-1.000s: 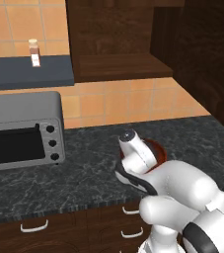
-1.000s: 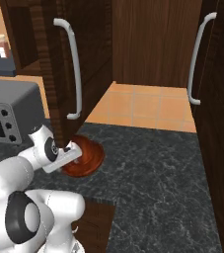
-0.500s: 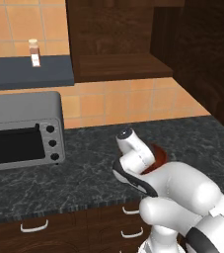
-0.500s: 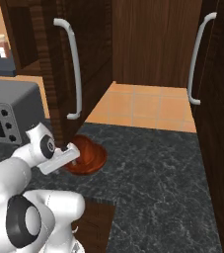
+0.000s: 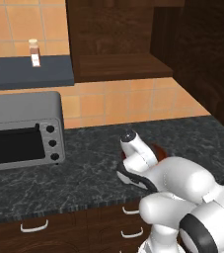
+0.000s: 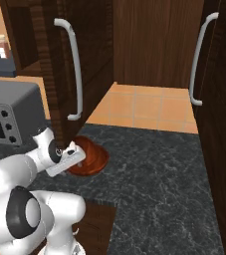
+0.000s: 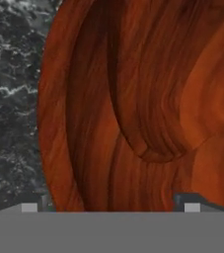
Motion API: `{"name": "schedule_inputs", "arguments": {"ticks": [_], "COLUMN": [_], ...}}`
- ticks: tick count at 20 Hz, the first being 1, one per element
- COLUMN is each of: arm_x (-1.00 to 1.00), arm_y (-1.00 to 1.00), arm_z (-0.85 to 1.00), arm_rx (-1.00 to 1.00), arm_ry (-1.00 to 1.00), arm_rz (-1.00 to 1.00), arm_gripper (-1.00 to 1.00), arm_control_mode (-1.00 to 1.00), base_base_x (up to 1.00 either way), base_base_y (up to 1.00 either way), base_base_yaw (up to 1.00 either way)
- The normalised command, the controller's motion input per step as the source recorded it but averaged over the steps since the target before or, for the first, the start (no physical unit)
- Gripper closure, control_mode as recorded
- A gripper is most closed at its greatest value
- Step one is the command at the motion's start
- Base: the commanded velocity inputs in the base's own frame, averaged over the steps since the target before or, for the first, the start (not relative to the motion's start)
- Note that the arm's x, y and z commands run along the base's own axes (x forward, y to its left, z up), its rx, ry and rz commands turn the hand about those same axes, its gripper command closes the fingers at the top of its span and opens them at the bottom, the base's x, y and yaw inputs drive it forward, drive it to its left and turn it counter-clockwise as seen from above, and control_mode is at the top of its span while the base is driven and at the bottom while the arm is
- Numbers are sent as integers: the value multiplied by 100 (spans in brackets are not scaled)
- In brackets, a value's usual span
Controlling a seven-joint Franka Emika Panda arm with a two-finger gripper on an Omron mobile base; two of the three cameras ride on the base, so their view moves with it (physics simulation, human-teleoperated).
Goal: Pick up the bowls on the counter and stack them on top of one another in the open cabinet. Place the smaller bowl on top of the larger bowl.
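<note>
Larger bowl (image 6: 90, 158): sits on the worktop (image 6: 154, 174) below the open cabinet (image 5: 118, 69), apparently the stack's base.
Hand (image 7: 111, 206): low over the bowl, fingertips (image 7: 28, 207) spread astride its rim, open, presumably for a rim grasp.
Smaller bowl: cannot be told apart.

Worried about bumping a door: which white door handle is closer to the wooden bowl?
The handle on the door next to the toaster oven; the bowl sits just below that door. The other handle hangs far off, across the tiled recess.
</note>
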Motion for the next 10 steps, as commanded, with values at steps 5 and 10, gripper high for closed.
{"name": "schedule_inputs", "arguments": {"ticks": [5,10], "arm_x": [5,-10], "arm_y": [-1,0], "arm_z": [-5,12], "arm_rx": [0,0], "arm_ry": [-1,-7], "arm_rz": [0,1], "arm_gripper": [100,100], "arm_control_mode": [-100,-100], "base_base_x": [0,0], "base_base_y": [0,0], "base_base_yaw": [0,0]}}
